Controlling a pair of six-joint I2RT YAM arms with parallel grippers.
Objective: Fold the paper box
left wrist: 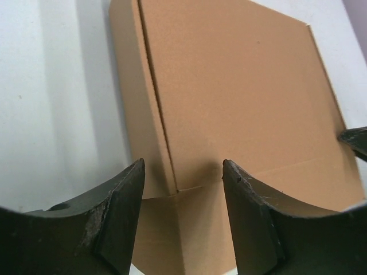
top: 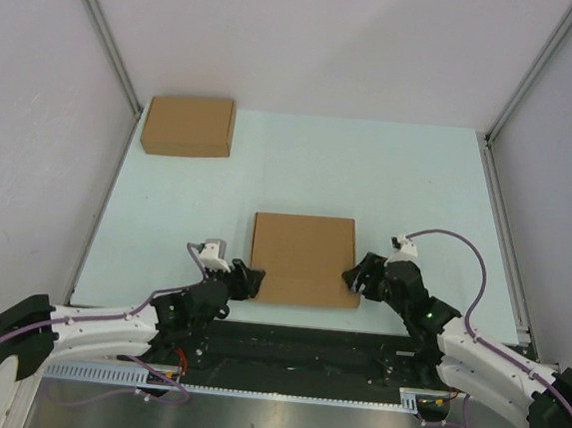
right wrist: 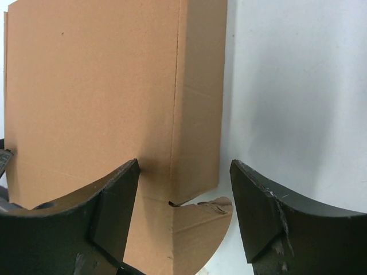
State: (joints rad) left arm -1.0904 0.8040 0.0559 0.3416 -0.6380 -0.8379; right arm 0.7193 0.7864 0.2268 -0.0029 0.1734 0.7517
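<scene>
The paper box [top: 302,259] lies closed and flat in the middle of the table, a brown cardboard mailer. My left gripper [top: 250,279] is at its near left corner, my right gripper [top: 356,277] at its near right corner. In the left wrist view the box [left wrist: 229,86] fills the frame. The left gripper [left wrist: 182,163] is open, its fingers standing either side of the corner fold without pressing it. In the right wrist view the right gripper [right wrist: 184,163] is open around the box [right wrist: 92,86] corner, where a rounded tab [right wrist: 200,229] sticks out from the side.
A second flat brown cardboard box [top: 188,125] lies at the far left corner of the pale table [top: 420,176]. Grey walls with metal rails close in both sides. A black rail [top: 294,350] with the arm bases runs along the near edge.
</scene>
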